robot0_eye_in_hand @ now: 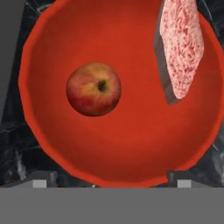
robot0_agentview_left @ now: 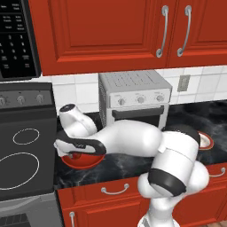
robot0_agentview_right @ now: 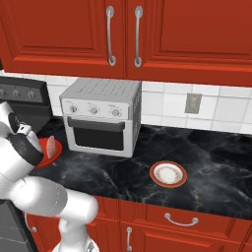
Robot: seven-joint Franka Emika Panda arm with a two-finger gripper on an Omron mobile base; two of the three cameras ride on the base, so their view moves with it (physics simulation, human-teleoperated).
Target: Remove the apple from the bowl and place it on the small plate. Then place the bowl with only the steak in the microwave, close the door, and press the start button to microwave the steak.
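The apple point(robot0_eye_in_hand: 93, 89) lies in the bowl point(robot0_eye_in_hand: 118, 144) at about nine o'clock of its centre, with the steak point(robot0_eye_in_hand: 181, 48) propped against the wall at two o'clock. The jaws hang above, spread wide and empty. Descending off-centre could nudge the apple rolling or clip the bowl rim, shifting it on the table point(robot0_agentview_right: 206, 162)

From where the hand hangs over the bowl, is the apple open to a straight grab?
Probably yes. The hand is open above the bowl, and the apple lies alone mid-bowl, apart from the steak at the far rim.
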